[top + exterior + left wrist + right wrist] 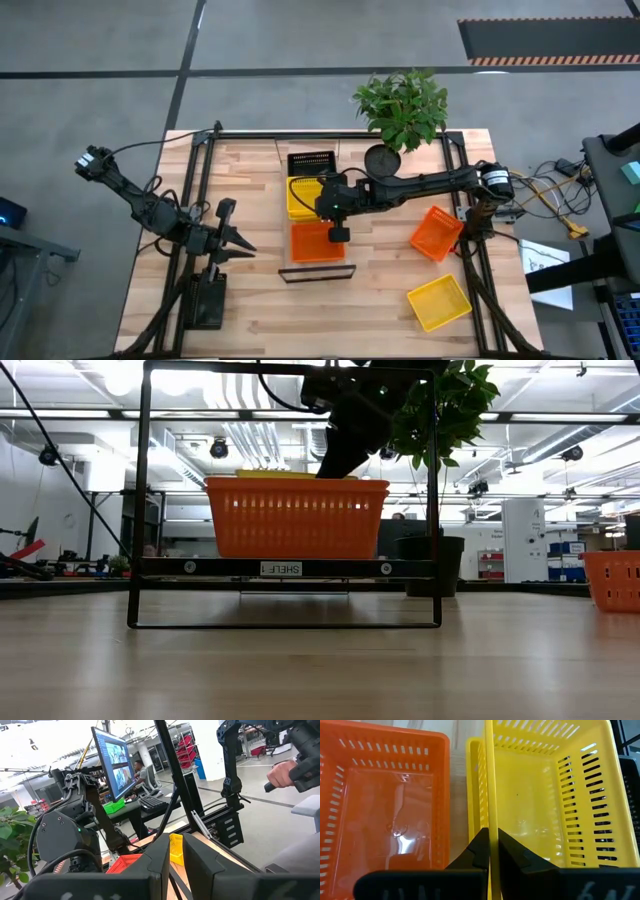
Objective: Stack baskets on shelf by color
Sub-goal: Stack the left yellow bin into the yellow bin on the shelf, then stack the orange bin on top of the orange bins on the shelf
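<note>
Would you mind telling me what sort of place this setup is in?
Probably a robotics lab or workshop: concrete floor, open ceiling with strip lights, and a person at a monitor beyond the table.

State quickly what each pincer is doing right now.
Left pincer: nearly closed, holding nothing, waiting at the table's left.
Right pincer: shut on a yellow basket's wall.

three baskets [310,212] in a row on the shelf [318,271], two more baskets [437,268] right of it, plant [402,105] behind

Glossy plastic mesh baskets [390,815]; matt wood table [380,300]; metal shelf [290,568] frame.
</note>
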